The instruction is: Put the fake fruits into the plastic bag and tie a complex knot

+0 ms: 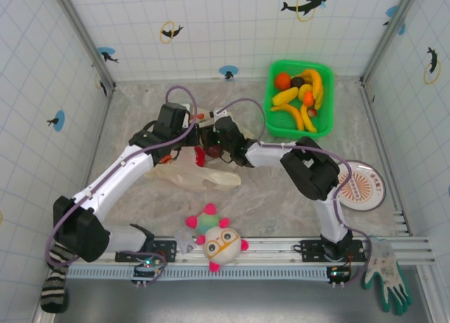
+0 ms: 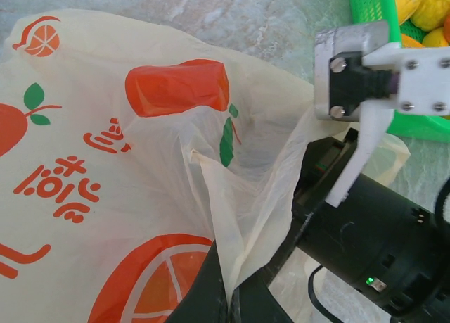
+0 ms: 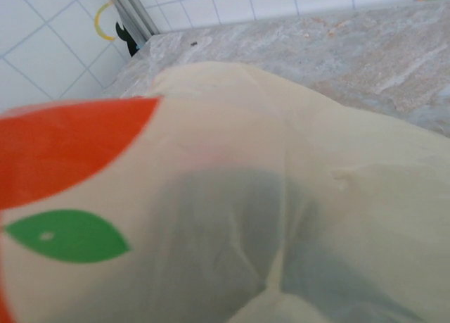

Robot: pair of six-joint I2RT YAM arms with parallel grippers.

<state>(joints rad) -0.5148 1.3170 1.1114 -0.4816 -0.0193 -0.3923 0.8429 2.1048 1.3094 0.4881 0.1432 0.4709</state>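
Loading step, knot not yet begun. My left gripper [image 2: 228,298] is clenched on the rim of the thin translucent pale-yellow plastic bag [image 2: 105,161], mid-tabletop. My right gripper [image 1: 206,150] sits at the bag's mouth; I can't tell its grip. The glossy toy fruits [image 1: 302,98] lie in the green plastic basket [image 1: 269,101], far right corner. Next, I judge: hold the mouth open and drop fruit inside.

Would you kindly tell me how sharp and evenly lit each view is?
Top external: evenly lit and sharp, only soft shadows on the table. Left wrist: the bag shows crisp print, no glare. Right wrist: the bag sits so near the lens that it blurs; the table behind looks sharper.
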